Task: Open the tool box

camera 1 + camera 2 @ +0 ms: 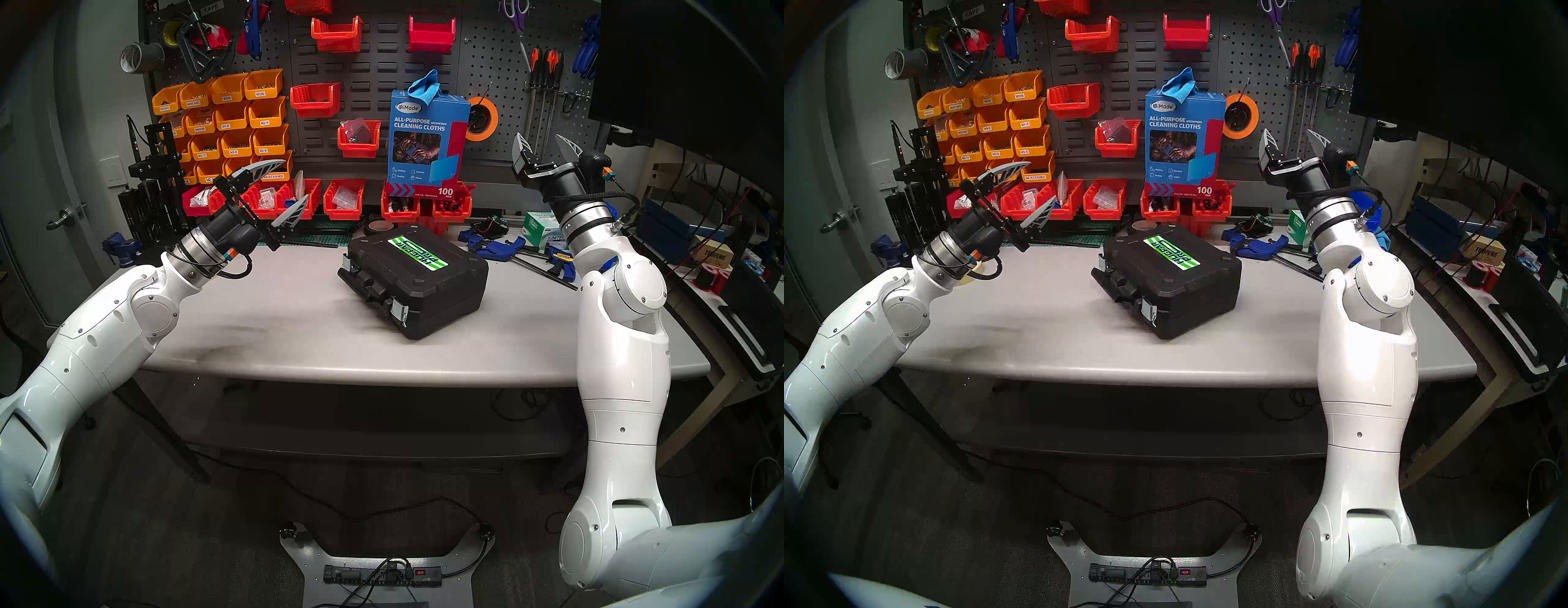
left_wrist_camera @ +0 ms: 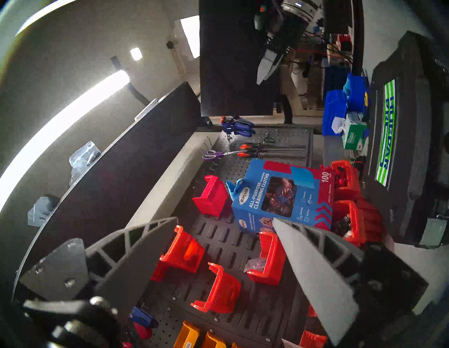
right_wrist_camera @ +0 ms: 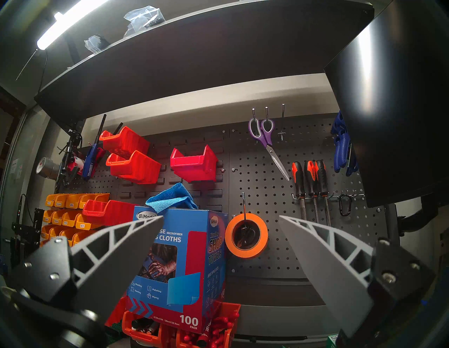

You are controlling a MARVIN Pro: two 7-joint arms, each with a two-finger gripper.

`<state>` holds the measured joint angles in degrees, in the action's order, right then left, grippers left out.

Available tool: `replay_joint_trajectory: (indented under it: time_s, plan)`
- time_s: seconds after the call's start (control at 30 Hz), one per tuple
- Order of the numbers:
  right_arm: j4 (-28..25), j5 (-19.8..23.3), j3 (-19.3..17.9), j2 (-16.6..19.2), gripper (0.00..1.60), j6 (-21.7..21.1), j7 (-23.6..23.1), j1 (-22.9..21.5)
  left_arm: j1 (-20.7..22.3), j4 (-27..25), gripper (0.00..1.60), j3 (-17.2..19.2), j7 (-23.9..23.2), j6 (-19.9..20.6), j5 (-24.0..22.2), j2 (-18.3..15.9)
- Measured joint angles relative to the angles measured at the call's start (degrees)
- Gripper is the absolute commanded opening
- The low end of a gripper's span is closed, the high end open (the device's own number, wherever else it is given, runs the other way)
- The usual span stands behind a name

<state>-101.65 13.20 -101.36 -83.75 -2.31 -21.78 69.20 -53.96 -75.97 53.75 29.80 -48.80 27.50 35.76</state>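
Both arms (image 1: 106,322) are glossy white shells in rounded segments, dotted with small dark screws and round joint caps. Each wrist (image 1: 199,248) ends in a silver ring, then a black cylinder with a small orange-and-teal plug. A black cable loops beside each wrist; the right one (image 1: 594,197) is braided. The fingers (image 2: 313,274) are grey, pointed and ribbed with triangular cut-outs, bolted to black brackets.

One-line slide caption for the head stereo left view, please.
Closed black textured plastic tool box on grey table, silver latches unfastened; left gripper and right gripper open, raised clear.
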Motion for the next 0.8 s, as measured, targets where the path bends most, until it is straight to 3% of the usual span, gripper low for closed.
replay_joint_trajectory:
  time_s: [0.17,0.33,0.63,0.8]
  plan:
    - [0.0,0.1,0.0,0.1,1.60,0.0,0.1,0.0,0.7,1.5,1.60,-0.8,0.5,-4.5,-2.0,-0.9]
    - [0.0,0.2,0.1,0.1,1.60,0.0,0.1,0.1,1.6,3.8,1.60,-2.3,-0.1,-5.9,-5.5,-2.4]
    - [0.0,0.3,0.2,0.3,1.60,0.0,0.2,0.1,1.0,4.2,1.60,-4.4,-1.9,-6.0,-20.4,-2.4]
    - [0.0,0.4,0.2,0.4,1.60,0.0,0.3,0.1,0.2,1.2,1.60,-5.6,-2.8,-2.6,-28.5,-1.6]
